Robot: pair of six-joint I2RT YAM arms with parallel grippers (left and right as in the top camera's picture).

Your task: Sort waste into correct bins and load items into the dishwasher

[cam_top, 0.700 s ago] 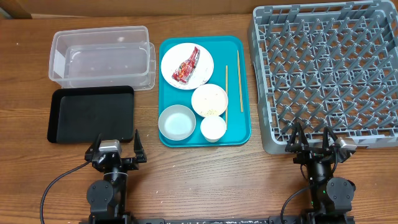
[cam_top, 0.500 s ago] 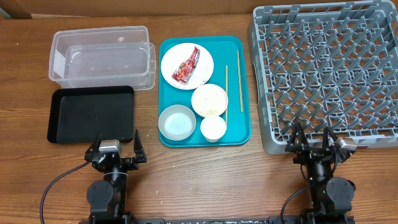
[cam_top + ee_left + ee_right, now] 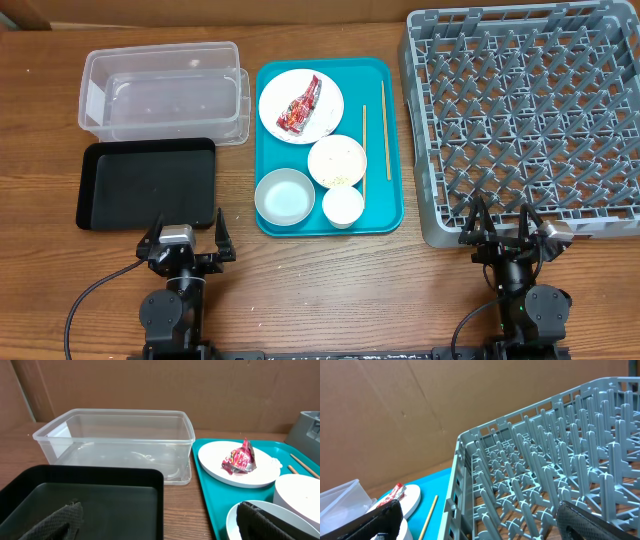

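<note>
One clear plastic tub (image 3: 160,90) stands at the far left of the table, and one shallow black tray (image 3: 147,183) lies just in front of it, their edges close together. Both look bare inside. Between them and the dish rack sits one teal tray (image 3: 392,200) carrying the tableware. On it are one round pale plate (image 3: 285,90) at the far end with a single red wrapper (image 3: 300,104) lying on it, one pale bowl (image 3: 337,155) with whitish rice grains (image 3: 342,179) in its bottom, one grey-blue bowl (image 3: 284,195), and one small white cup (image 3: 343,205). The two bowls and the cup crowd the near end, almost touching. Two thin chopsticks (image 3: 364,150) lie apart from each other, roughly parallel, along the tray's right side. One large grey dish rack (image 3: 530,120) fills the right of the table, its rows of pegs holding nothing.

There are two arms. The left gripper (image 3: 188,228) sits just in front of the black tray with its fingers spread wide, gripping nothing. The right gripper (image 3: 502,215) sits at the rack's near edge, likewise wide and bare.

Everything rests on a brown wooden table (image 3: 300,280) with visible grain, and the wrist views show a plain brown board wall (image 3: 150,385) behind it
</note>
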